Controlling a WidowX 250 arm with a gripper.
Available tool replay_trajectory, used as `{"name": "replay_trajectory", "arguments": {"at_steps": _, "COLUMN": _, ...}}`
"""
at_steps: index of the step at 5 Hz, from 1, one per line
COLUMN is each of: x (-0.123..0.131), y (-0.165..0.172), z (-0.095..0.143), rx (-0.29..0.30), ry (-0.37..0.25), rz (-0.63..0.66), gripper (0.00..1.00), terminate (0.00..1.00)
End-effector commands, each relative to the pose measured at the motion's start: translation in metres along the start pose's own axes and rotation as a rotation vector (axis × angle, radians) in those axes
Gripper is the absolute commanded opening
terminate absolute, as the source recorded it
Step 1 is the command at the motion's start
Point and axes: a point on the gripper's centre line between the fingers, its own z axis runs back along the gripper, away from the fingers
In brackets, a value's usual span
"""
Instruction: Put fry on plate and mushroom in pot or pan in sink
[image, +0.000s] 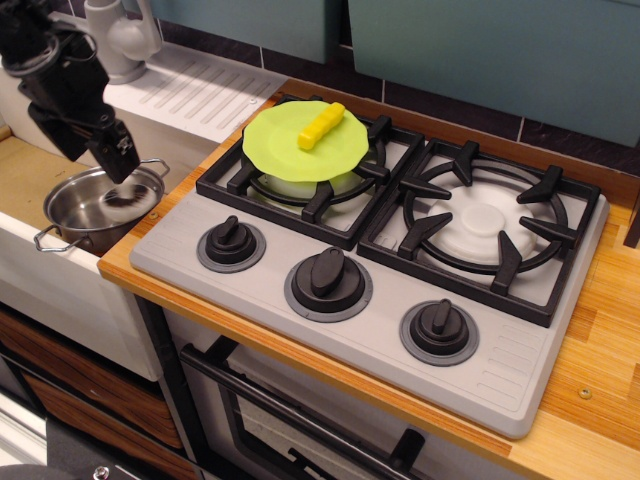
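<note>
The jaws (120, 165) hover just above the pot (95, 208) in the sink (30, 175), whether parted I cannot tell, over a dark-gilled mushroom (125, 200) inside it, seemingly light, hard and slippery, best pinched by its upright stem.

A wooden countertop (600, 330) runs from 8 o'clock to 4 o'clock, carrying a grey two-burner toy stove (400, 300) with black grates and three black knobs (328, 275). Behind, at 12 o'clock, teal cabinet panels (500, 50) sit above a dark tiled wall (440, 105). Below, at 6 o'clock, an oven door handle (300, 420) shows (its window mostly cut off). Wooden drawers (70, 385) sit at 8 o'clock.
</note>
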Motion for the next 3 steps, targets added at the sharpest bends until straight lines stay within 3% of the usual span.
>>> {"name": "replay_trajectory", "arguments": {"at_steps": 1, "x": 0.028, "y": 0.005, "z": 0.067, "rx": 0.113, "ry": 0.002, "rz": -0.02, "gripper": 1.0, "terminate": 0.0}}
{"name": "replay_trajectory", "arguments": {"at_steps": 2, "x": 0.032, "y": 0.007, "z": 0.097, "rx": 0.164, "ry": 0.048, "rz": -0.038, "gripper": 1.0, "terminate": 0.0}}
{"name": "replay_trajectory", "arguments": {"at_steps": 3, "x": 0.037, "y": 0.006, "z": 0.132, "rx": 0.172, "ry": 0.116, "rz": -0.063, "gripper": 1.0, "terminate": 0.0}}
